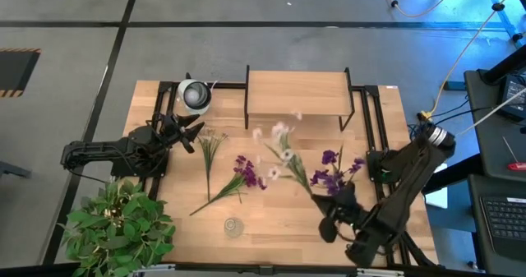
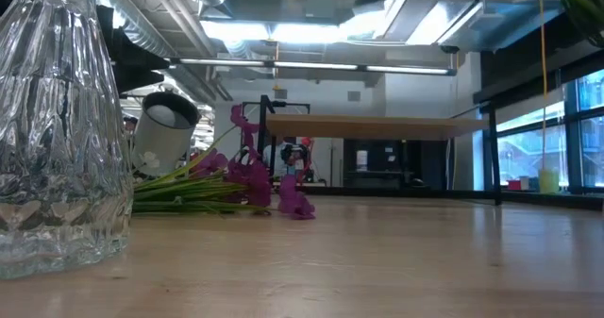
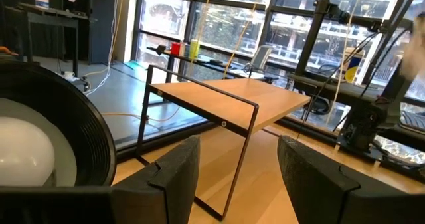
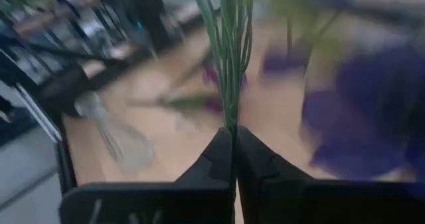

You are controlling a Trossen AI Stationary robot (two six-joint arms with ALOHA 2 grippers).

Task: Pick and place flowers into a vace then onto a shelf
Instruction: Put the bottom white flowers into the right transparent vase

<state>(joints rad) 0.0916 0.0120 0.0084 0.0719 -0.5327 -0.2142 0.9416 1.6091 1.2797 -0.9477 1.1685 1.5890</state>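
Observation:
My right gripper (image 1: 327, 205) is over the table's near right part, shut on a bunch of white flowers (image 1: 283, 150) whose blossoms point toward the shelf (image 1: 297, 92). More flowers lie flat on the table: a purple bunch (image 1: 246, 172) and a thin green bunch (image 1: 209, 145). The clear glass vase (image 1: 233, 226) stands upright near the near edge, and looms large in the low view (image 2: 57, 120). My left gripper (image 1: 187, 134) waits open at the table's left, by a black-and-white lamp head (image 1: 195, 96). My right gripper pinches the green stems (image 4: 230, 114) of the white flowers between its two shut fingers (image 4: 216, 161). The stems run straight on from the fingertips as a tight bundle, along the fingers. In the high view the bunch slants from the gripper toward the shelf.
A bushy potted plant (image 1: 115, 228) fills the near left corner. The shelf's thin black frame (image 3: 242, 137) stands on the far part of the table. The tabletop (image 1: 271, 228) shows bare wood between the vase and my right arm.

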